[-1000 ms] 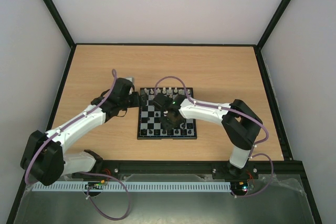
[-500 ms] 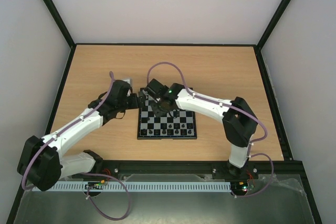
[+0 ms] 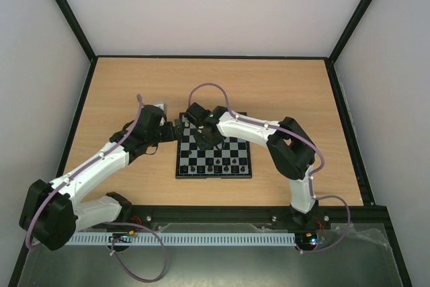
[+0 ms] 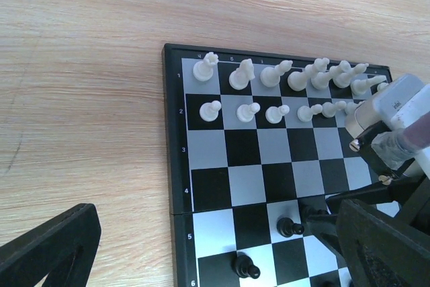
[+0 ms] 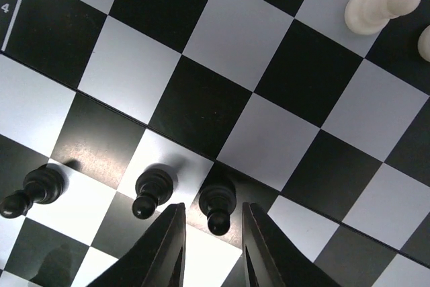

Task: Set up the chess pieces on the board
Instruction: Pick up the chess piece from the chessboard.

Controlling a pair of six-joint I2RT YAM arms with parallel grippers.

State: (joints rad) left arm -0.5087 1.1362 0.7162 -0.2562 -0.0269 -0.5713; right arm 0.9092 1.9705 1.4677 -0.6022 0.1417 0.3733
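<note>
The board (image 3: 213,175) is laid on the wooden surface (image 3: 282,92). The right pincer (image 3: 205,138) is held over its middle squares, and the left pincer (image 3: 176,129) is held just beside its left edge.

Light wood table (image 3: 282,92), black edging; plain pale walls (image 3: 215,5) on three sides; black corner posts (image 3: 67,15).
</note>
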